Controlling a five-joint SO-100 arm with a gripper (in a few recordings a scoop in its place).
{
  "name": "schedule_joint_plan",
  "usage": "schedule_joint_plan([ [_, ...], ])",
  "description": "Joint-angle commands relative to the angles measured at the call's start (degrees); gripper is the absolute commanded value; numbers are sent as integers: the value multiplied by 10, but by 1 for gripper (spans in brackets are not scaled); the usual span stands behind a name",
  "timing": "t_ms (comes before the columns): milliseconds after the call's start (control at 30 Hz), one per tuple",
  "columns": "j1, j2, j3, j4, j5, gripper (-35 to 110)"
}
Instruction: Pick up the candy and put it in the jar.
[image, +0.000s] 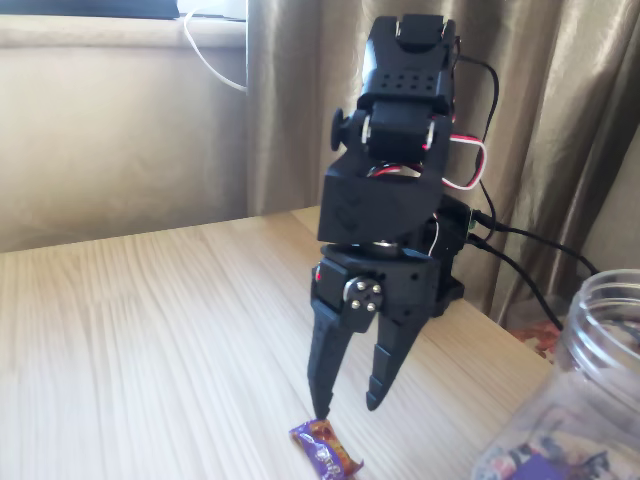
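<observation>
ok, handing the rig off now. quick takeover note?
Gripper: open, pointing down, fingertips just above the candy, not closed on it.
Candy: lying on the table at the bottom edge of the fixed view, under one fingertip.
Jar: at the right edge, mouth open, wrappers already inside.
Done: arm lined up over the candy.
Left: lower, close on the candy, lift, carry to the jar, drop it in.

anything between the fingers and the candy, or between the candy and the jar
Nothing visible. The open gripper hangs just above the candy, one finger tip almost on it. Only bare table lies between the candy and the jar at the right edge.
</observation>
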Motion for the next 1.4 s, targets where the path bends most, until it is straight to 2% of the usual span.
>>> schedule_joint_plan([
  [0, 8, -3, -36, -14, -7, 33],
  [933, 10, -116, -36, -83, 1, 33],
  [1033, 12, -134, -40, -91, 0, 20],
  [1167, 18, -149, -50, -89, -4, 19],
  [1233, 18, -149, -51, -89, -4, 9],
  [1367, 17, -142, -51, -86, -4, 4],
])
